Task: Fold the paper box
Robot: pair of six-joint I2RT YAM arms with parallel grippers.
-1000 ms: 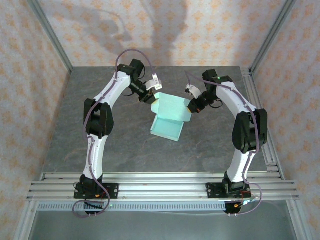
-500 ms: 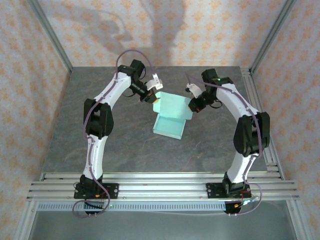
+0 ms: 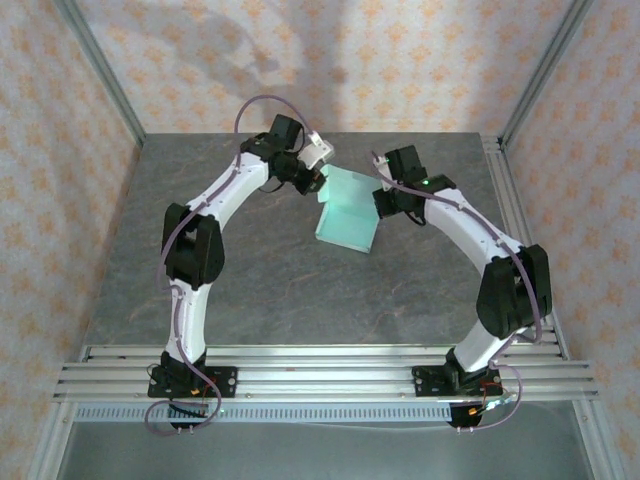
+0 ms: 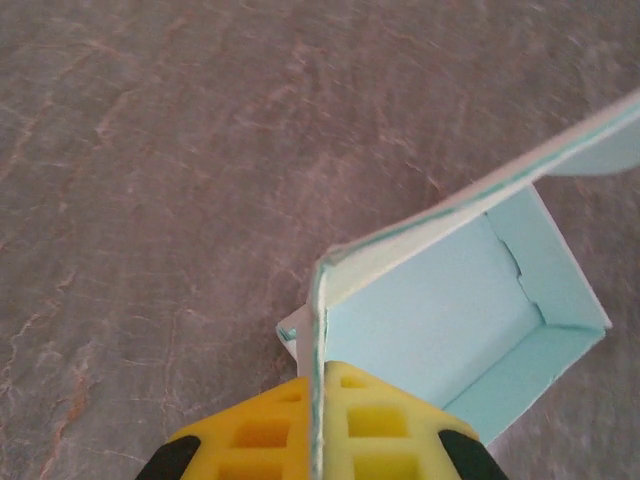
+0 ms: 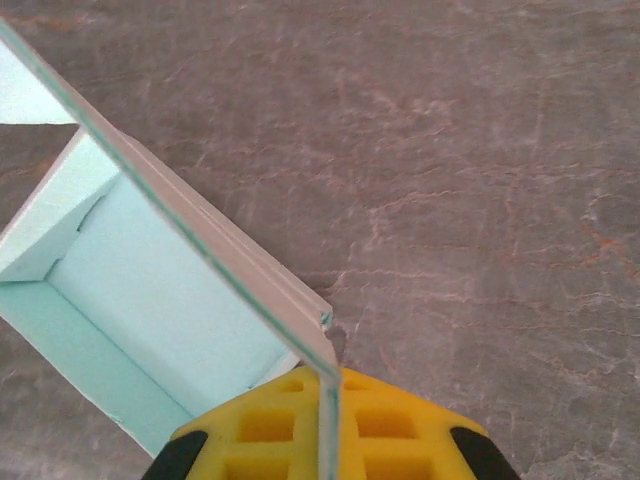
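Note:
The paper box (image 3: 349, 208) is pale mint-blue card, half formed, held tilted above the table's back middle between both arms. My left gripper (image 3: 318, 172) is shut on its upper left flap; in the left wrist view the yellow pads (image 4: 262, 428) pinch the flap's thin edge (image 4: 318, 340), with the open tray of the paper box (image 4: 450, 320) to the right. My right gripper (image 3: 381, 200) is shut on the right flap; in the right wrist view its pads (image 5: 400, 425) clamp the card edge (image 5: 328, 400), the paper box's inside (image 5: 150, 280) to the left.
The grey marbled table (image 3: 270, 280) lies under the box. Aluminium frame posts (image 3: 100, 70) and patterned walls stand at the left, right and back. A rail base (image 3: 320, 375) runs along the near edge.
Both grippers have lifted the box and carried it toward the back, tilting it more upright. The left jaws went from slightly apart to fully shut on the flap.

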